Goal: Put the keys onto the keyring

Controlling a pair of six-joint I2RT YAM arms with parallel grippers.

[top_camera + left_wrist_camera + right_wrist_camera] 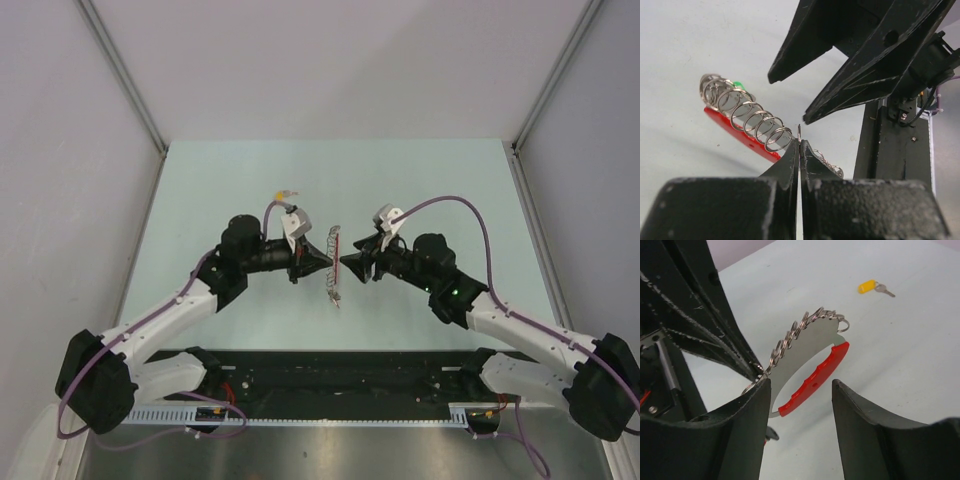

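Top external view: a pale green table (200,200) fills the middle of the frame. The white-and-black left arm (170,310) and right arm (520,325) reach in from the near edge and meet nose to nose above its centre.

The left gripper (799,145) is clamped tight. Its two matte black fingers are pressed flat together with no gap, and they pinch a thin wire ring near the middle of the keyring (334,262). The right gripper (800,380) stands wide apart and grasps nothing. Its rough, wedge-shaped black fingers flank the keyring's red side. Whether they touch it I cannot tell.

The keyring hangs between the two grippers, lifted off the table. It is an elongated loop. One side is a chain (795,335) of shiny, overlapping steel split rings. The other is a smooth, glossy red band (815,377), gently curved, with shallow notches along its edge and a small hole.

The yellow key (867,286) lies flat on the table well beyond the loop. Its tag is a stubby plastic block and its blade is short and silver. A green key (738,84) head peeks out behind the far end of the chain. Whether it hangs on the rings or lies behind them is unclear.
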